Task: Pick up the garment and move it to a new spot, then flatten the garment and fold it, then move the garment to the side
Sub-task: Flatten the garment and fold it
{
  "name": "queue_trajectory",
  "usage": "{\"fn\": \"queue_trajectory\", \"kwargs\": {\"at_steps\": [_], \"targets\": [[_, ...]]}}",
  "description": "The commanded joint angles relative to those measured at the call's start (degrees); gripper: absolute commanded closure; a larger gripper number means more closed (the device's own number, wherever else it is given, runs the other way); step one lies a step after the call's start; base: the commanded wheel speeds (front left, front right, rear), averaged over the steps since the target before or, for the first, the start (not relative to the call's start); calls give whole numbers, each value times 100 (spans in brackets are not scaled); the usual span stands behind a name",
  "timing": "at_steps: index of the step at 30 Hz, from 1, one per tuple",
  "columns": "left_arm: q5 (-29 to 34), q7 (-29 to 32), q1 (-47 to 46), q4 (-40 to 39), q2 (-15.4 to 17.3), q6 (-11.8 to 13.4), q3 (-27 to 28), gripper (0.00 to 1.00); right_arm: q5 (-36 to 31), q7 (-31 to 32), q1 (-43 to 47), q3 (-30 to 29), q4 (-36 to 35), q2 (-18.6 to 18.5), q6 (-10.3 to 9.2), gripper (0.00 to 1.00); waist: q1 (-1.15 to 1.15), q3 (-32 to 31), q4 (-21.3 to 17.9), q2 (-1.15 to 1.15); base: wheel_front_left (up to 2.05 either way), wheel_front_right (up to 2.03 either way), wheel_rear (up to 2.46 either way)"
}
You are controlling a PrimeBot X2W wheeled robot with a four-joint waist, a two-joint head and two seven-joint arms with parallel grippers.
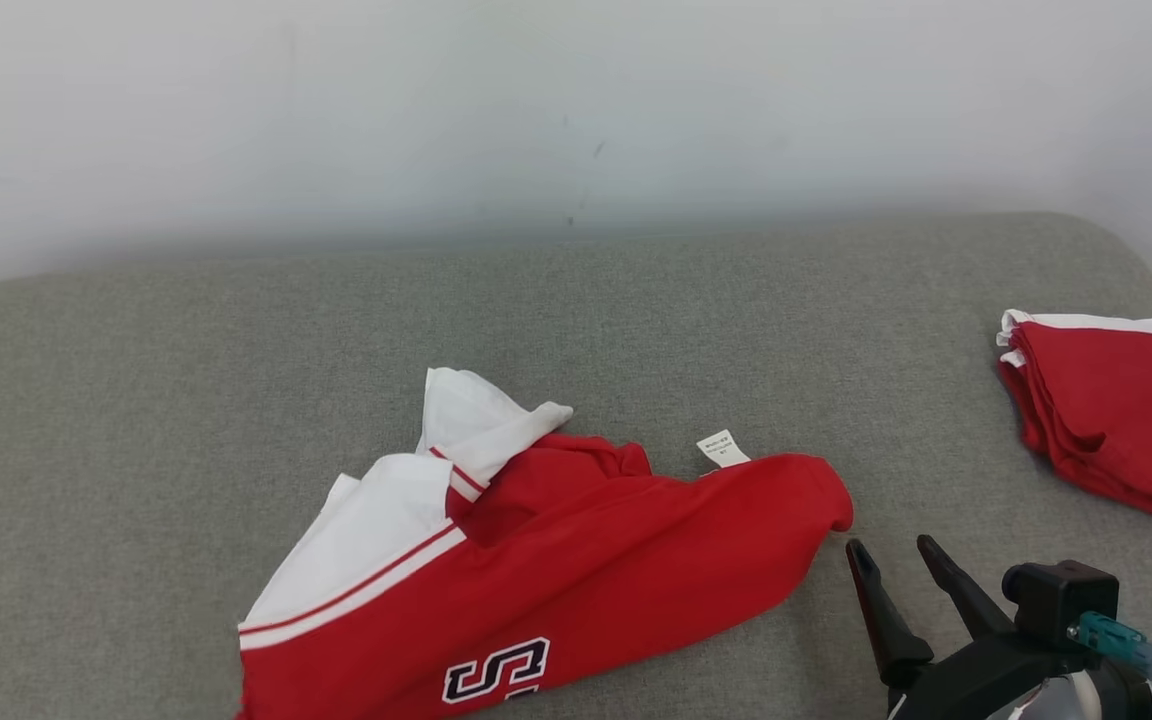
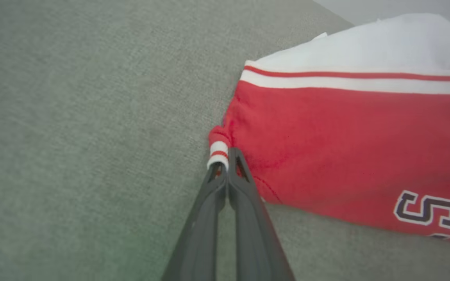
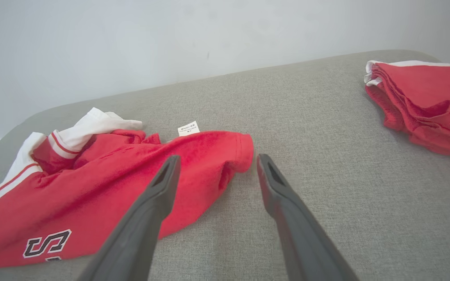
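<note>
Red-and-white jersey (image 1: 576, 560) is lying crumpled at lower centre; our left gripper (image 2: 228, 157) is pinching its striped cuff (image 2: 219, 150), our right gripper (image 1: 891, 548) is hovering open beside it.

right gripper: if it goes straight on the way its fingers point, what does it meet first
Most likely the near red end of the garment, lying just ahead of the open right gripper. Depth is unclear, so it could touch the grey cushion first.
</note>
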Motion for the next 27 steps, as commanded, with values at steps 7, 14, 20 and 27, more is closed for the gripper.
{"fn": "queue_trajectory", "kwargs": {"at_steps": [7,14,20,27], "targets": [[17,271,215,-206,118,-90,-207,0,-102,257,92,-255,-71,-54,-10,0,0,-62,30,0,0,0,0],[181,-51,150,-1119,371,-73,-7,0,-150,624,-208,-349,-40,-53,-10,0,0,-99,55,0,0,0,0],[897,-322,43,-1739,634,-25,-45,0,-141,1121,-733,356,318,-141,-10,0,0,-67,123,0,0,0,0],[1118,-375,145,-1905,521,-38,-78,0,-334,1538,-1137,545,1072,-71,-10,0,0,13,296,0,0,0,0]]}}
